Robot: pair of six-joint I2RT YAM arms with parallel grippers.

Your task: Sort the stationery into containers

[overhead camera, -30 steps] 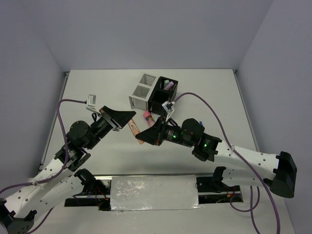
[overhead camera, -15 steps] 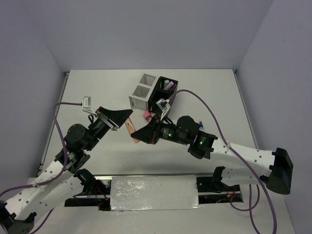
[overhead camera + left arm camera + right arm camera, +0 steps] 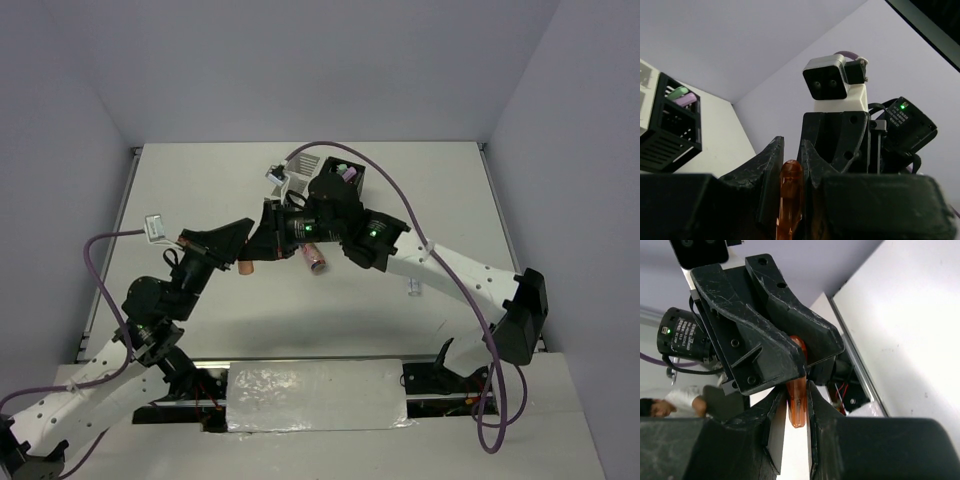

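White tabletop point(image 3: 200, 190) between lilac walls: we hold one orange pen in both grippers.

From above, our left gripper point(image 3: 238, 243) and right gripper point(image 3: 262, 240) meet tip to tip over the table's middle left, with the translucent orange pen point(image 3: 246, 267) hanging between them. The black container point(image 3: 345, 180) and white container point(image 3: 305, 162) stand just behind, and a pink tube point(image 3: 315, 261) lies beside them. Broad table runs to either side rim. In our left wrist view the jaws are closed on the pen's amber barrel, and the black container at far left holds a green pen point(image 3: 677, 93) and a purple pen point(image 3: 688, 99). In our right wrist view the jaws pinch the same pen's other end, with the table's rim just behind.
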